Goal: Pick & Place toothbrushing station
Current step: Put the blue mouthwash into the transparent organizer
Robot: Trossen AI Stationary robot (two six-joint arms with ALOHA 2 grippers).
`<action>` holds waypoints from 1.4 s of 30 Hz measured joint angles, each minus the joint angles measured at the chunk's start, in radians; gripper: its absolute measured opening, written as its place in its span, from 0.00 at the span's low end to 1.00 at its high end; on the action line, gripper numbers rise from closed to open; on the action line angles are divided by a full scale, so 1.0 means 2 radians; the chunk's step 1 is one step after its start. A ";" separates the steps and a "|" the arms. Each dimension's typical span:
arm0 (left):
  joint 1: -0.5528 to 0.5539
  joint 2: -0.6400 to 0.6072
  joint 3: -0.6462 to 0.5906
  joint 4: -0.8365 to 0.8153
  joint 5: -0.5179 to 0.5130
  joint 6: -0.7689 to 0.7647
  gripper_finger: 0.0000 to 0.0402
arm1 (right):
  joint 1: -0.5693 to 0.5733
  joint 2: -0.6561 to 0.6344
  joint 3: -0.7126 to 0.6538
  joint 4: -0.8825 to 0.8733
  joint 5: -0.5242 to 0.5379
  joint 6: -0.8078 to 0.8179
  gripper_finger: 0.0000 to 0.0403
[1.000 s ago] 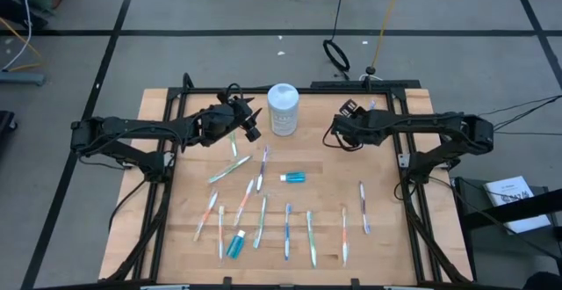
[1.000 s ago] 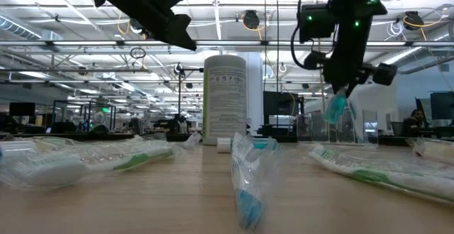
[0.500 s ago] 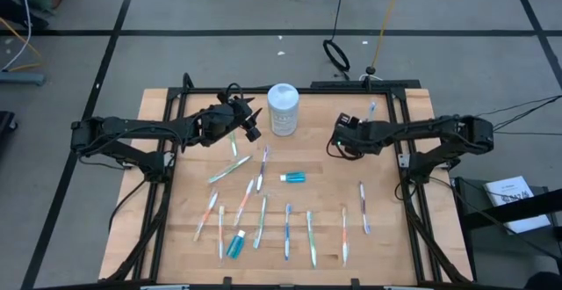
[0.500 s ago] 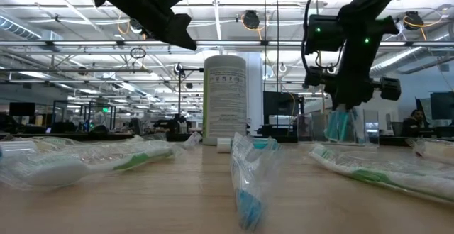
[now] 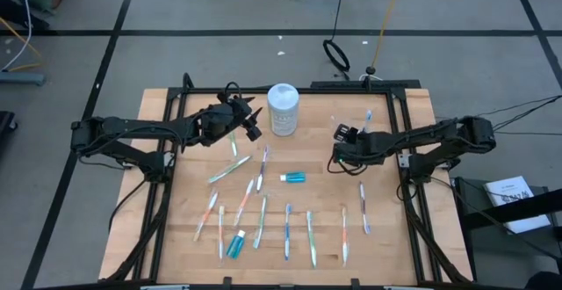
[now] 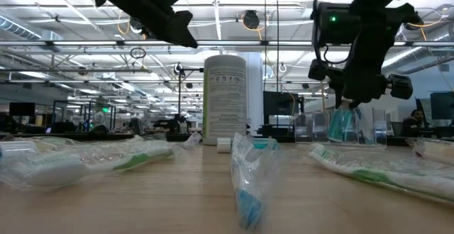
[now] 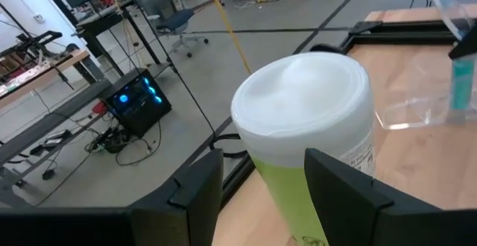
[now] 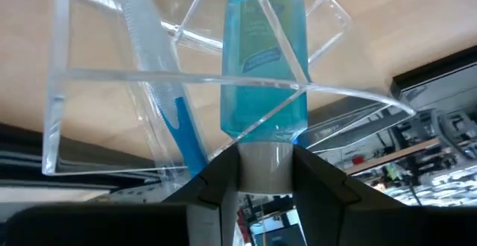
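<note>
**Toothpaste tube going into the clear cup**

In the high view the right hand (image 5: 341, 137) sits right of centre, over the small clear plastic cup (image 5: 351, 121) near the upper right of the wooden counter (image 5: 386, 237); its fingers (image 8: 216, 183) are clamped on the white cap end of a small teal toothpaste tube (image 8: 266, 60), the body of which already reaches inside the cup walls, beside a slim blue-and-white toothbrush (image 8: 160, 97) standing there; in the low view the tube (image 6: 342, 124) hangs upright at the right of the frame.

To do this step well, I judge the tube should stay upright and centred in the mouth, go down until its base rests, and only then be let go; a tilt could catch the rim and tip the light cup.

The left hand (image 5: 252, 125) hovers at upper centre-left, fingers apart and empty, just beside the tall white cylindrical canister (image 5: 283, 108).

Room: the cup stands close to the counter's upper edge and the black frame rail (image 5: 369, 85), so lifting straight up looks safest; the remaining toothbrushes (image 5: 287, 231) and two more teal tubes (image 5: 294, 177) lie in the lower centre, well apart from the cup.
</note>
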 joint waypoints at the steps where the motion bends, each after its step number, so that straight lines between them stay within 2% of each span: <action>1: 0.000 0.000 0.000 0.001 0.000 0.000 0.49 | 0.002 0.000 0.000 0.000 0.000 0.008 0.24; 5: 0.000 0.000 0.000 0.001 0.000 0.000 0.49 | 0.003 0.000 0.000 0.002 0.001 0.039 0.27; 15: 0.000 0.000 0.000 0.001 0.000 -0.010 0.49 | 0.002 0.000 0.000 0.007 0.004 0.045 0.38; 22: 0.000 0.000 0.000 -0.001 0.000 -0.011 0.49 | 0.004 0.000 0.000 0.052 0.043 0.102 0.41; 30: 0.000 0.000 0.000 -0.002 0.002 -0.012 0.49 | 0.022 -0.005 0.000 0.062 0.066 0.209 0.41; 36: 0.000 0.000 0.000 -0.002 0.074 -0.015 0.49 | 0.044 -0.034 0.000 0.060 0.065 0.338 0.41; 39: 0.000 0.000 0.000 0.001 0.117 -0.015 0.49 | 0.056 -0.059 0.000 0.063 0.031 0.412 0.41; 42: 0.000 0.000 0.000 0.002 0.153 -0.015 0.49 | 0.059 -0.085 0.000 0.086 -0.067 0.509 0.41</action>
